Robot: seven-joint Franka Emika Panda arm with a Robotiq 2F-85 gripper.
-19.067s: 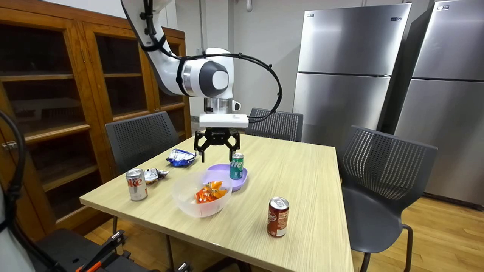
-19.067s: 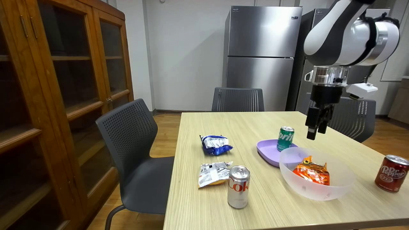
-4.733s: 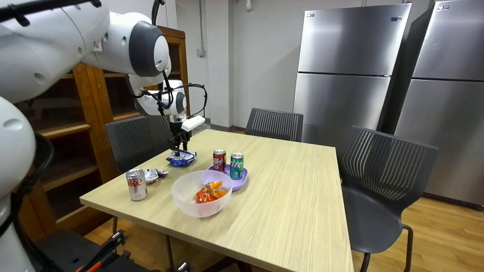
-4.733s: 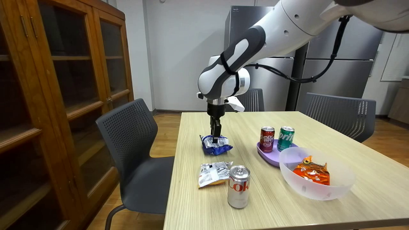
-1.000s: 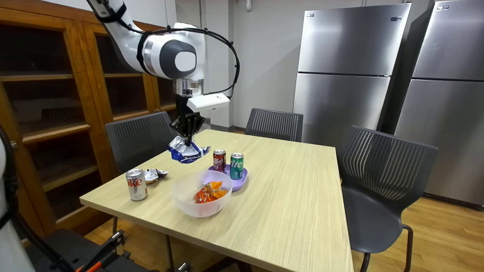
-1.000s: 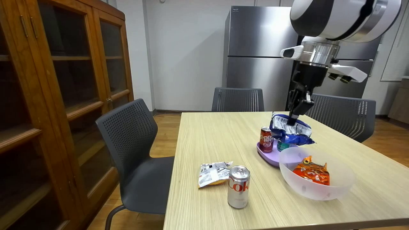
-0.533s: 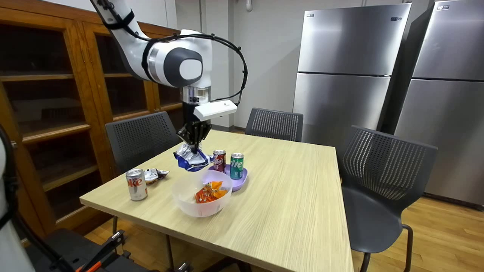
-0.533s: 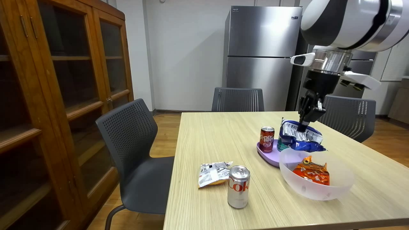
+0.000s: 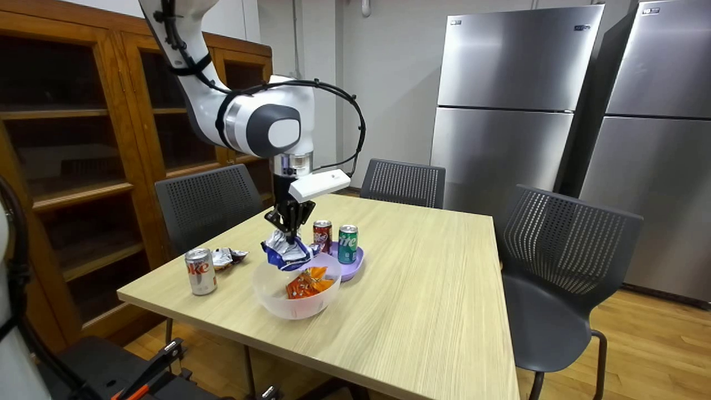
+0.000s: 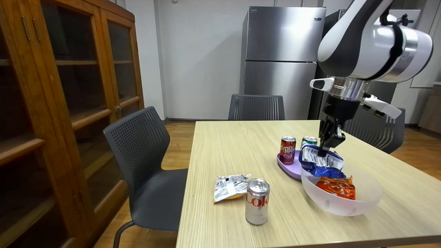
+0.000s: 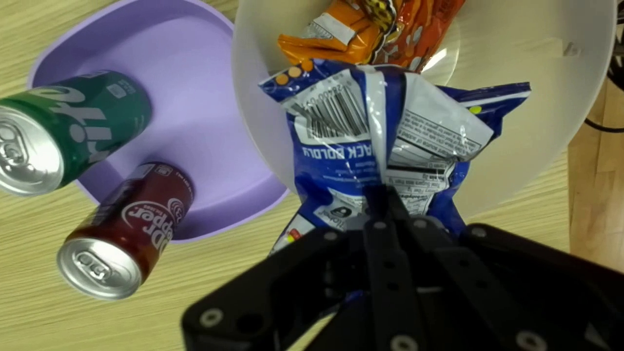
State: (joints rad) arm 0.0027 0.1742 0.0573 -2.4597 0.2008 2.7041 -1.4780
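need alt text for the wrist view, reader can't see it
Black fingers pinch a crumpled blue snack bag, part of it over a translucent bowl that holds an orange snack bag. At the picture's left, a green Sprite can and a dark red Dr Pepper can stand on a purple tray, with a pale wood-grain table beneath.

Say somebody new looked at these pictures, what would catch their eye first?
Probably the crumpled blue bag, pinched in the black claw partly over the frosted bowl. Next might come the bright orange bag inside that bowl, then the green can and red can standing upright on the purple plate beside it.
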